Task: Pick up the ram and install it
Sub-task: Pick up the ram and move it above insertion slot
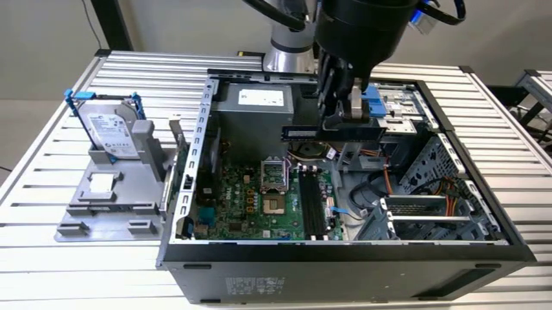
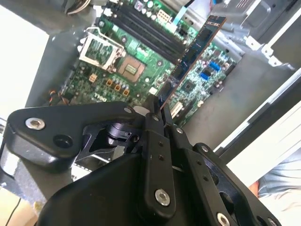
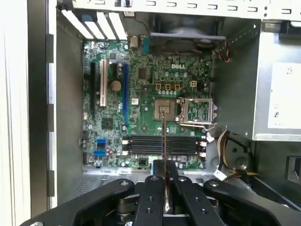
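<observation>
Nearest, we find the open case (image 1: 345, 261). It holds the motherboard (image 1: 250, 206) with its black slots (image 1: 312, 206) and, further back, a grey power supply (image 1: 258, 106). Above the board and apart from the slots, the gripper (image 1: 345, 123) is clamped on the ram (image 1: 332, 133), held level and crosswise to them. At the exterior view's left, a drive (image 1: 112, 132) stands upright in a grey holder (image 1: 103, 206) on the slatted table (image 1: 52, 271). Behind is a pale wall (image 1: 190, 26).
</observation>
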`<action>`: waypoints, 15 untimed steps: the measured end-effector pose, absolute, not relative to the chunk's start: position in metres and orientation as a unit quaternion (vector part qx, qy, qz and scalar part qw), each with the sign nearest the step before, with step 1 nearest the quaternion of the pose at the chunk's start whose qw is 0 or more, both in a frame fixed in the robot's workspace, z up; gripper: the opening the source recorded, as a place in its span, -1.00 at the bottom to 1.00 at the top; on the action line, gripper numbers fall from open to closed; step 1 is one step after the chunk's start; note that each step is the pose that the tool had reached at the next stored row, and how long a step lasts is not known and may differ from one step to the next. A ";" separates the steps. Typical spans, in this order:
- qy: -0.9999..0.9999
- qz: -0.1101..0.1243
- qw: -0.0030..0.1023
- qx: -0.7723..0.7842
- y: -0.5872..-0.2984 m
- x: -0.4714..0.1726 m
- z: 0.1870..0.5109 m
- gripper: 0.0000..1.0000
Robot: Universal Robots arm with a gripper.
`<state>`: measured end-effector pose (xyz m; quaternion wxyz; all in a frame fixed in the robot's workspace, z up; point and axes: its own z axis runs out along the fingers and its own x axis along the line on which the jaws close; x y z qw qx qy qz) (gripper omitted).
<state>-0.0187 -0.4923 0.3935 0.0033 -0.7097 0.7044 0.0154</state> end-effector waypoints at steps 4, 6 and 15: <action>0.704 0.015 0.003 -0.710 -0.492 -0.005 0.393 -1.00; 0.704 0.015 0.003 -0.710 -0.492 0.001 0.393 -1.00; 0.704 0.015 0.003 -0.710 -0.491 0.032 0.393 -1.00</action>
